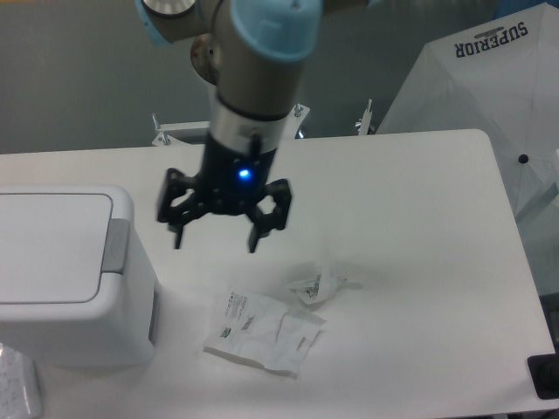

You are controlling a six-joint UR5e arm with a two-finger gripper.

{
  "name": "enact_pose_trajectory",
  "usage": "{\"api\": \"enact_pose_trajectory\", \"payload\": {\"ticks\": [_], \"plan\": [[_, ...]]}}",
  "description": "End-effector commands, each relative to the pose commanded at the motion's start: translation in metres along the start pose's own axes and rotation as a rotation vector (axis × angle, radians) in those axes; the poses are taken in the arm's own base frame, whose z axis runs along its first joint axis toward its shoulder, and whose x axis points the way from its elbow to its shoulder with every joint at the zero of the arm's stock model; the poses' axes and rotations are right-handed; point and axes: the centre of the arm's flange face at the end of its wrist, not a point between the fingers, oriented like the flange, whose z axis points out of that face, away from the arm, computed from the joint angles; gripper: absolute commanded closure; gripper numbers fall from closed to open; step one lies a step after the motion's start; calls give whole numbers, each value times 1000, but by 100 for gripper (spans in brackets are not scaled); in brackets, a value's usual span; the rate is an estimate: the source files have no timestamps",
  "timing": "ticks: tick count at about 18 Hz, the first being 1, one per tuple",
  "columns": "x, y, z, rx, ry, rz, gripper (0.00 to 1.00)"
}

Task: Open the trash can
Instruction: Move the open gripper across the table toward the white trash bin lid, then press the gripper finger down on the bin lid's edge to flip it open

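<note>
Fixed camera, high angle over a white desk (410, 192). UR5e arm (258, 52) enters from top centre, grey body with light blue joint caps, wrist pointing down at a tilt. Black claw (216, 240) hangs below the wrist, blue light lit on its body. Fingers (177, 229) spread wide apart, tips pointing down, nothing held between them. Appears to hover above the desk surface, no contact with anything visible.

Trash can (74, 288) at far left edge, partly cut off by the frame. White, boxy, rounded corners. Flat white lid (48, 246) down and closed. Grey push tab (115, 245) on the lid's right side, facing the claw. Claw to the right of the can, near but clearly apart, left fingertip roughly level with the tab in the picture.

Flat white paper wrapper (262, 332) with printed text lies on the desk below the claw, right of the can. Smaller crumpled wrapper (319, 284) just beside it, up and right; touching or not, cannot tell.

White umbrella (489, 96) marked SUPERIOR at upper right, beyond the desk. Metal clamps (162, 133) at the desk's far edge behind the arm. Dark object (546, 375) at lower right corner, cut off.
</note>
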Motion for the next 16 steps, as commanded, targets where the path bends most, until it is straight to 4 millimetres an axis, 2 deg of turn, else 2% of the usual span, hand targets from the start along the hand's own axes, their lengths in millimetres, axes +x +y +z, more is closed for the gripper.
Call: {"api": "enact_pose_trajectory", "payload": {"ticks": [7, 16], "plan": [[14, 7, 13, -23, 9, 24, 0], [15, 12, 19, -36, 14, 22, 0]]}}
